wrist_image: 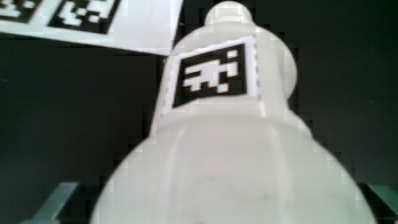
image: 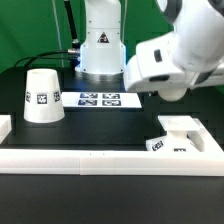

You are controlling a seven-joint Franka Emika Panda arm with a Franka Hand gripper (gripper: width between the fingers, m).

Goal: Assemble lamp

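Note:
The white bulb (wrist_image: 222, 120) fills the wrist view, its narrow end pointing away and a square tag on its side. My gripper (wrist_image: 214, 208) is shut on its wide end, with a dark finger (wrist_image: 59, 198) at each side. In the exterior view my gripper (image: 160, 78) hangs above the table at the right, and part of the bulb shows below the hand. The cone shade (image: 42, 96) stands upright at the left. The flat square base (image: 182, 136) lies at the front right, below and slightly right of the hand.
The marker board (image: 98, 99) lies mid-table before the robot's pedestal (image: 100, 45), and it also shows in the wrist view (wrist_image: 63, 18). A long white rail (image: 90, 160) runs along the front, its ends turning up at both sides.

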